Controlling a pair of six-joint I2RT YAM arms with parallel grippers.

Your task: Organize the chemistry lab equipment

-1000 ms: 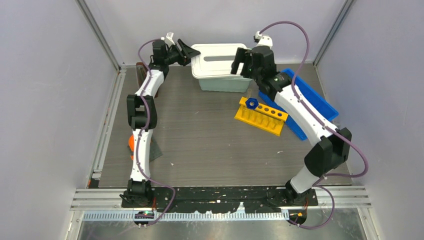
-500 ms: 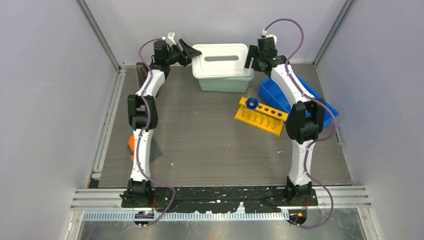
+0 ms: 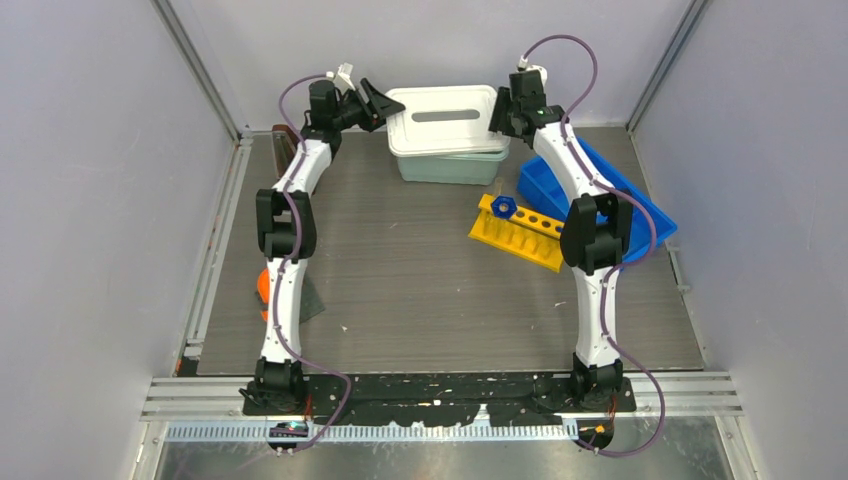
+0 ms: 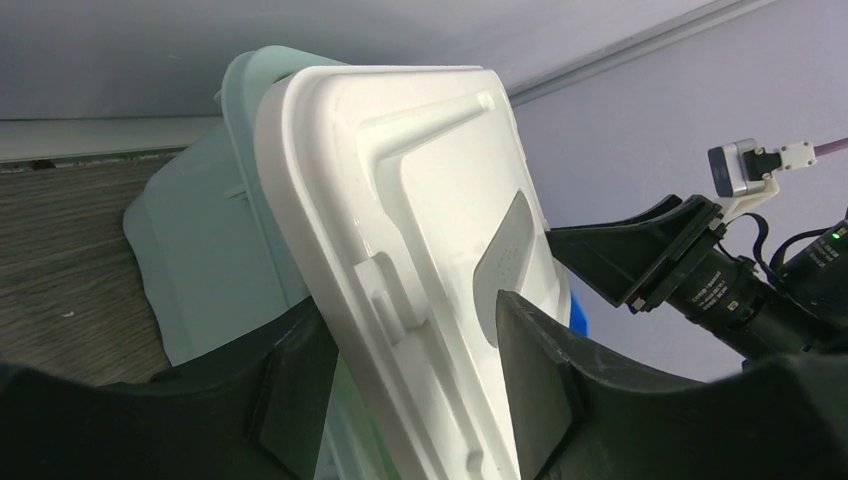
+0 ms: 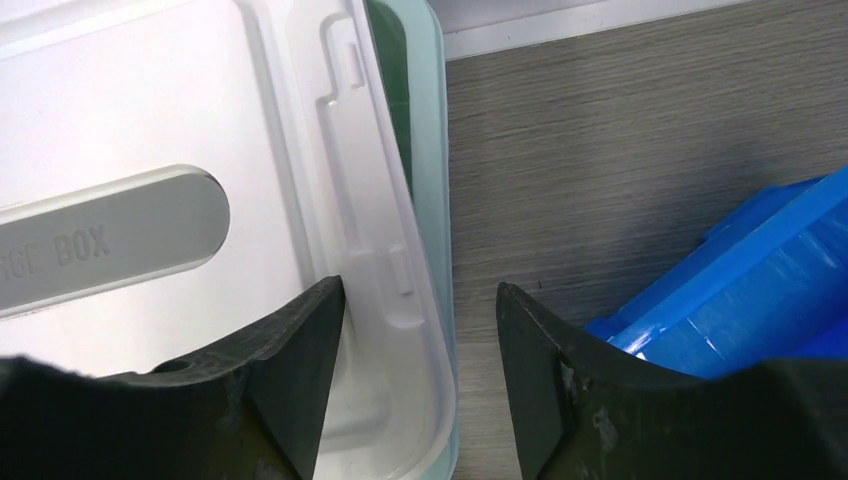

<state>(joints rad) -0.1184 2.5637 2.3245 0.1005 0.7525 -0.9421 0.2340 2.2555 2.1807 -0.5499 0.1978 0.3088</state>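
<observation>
A pale green storage box with a white lid stands at the back of the table. My left gripper is at the lid's left end. In the left wrist view its jaws stand open, one on each side of the lid's rim, with a gap showing. My right gripper is at the lid's right end. Its jaws stand open across the lid's rim and the box wall. A small blue knob-like piece sits on a yellow rack.
A blue tray lies tilted at the right, close behind the yellow rack and next to my right arm. An orange object and a dark cloth lie beside my left arm. Grey walls close in both sides.
My right arm has swung back and right from over the lid to its right end, and its jaws have narrowed. My left gripper has stayed at the left end.
</observation>
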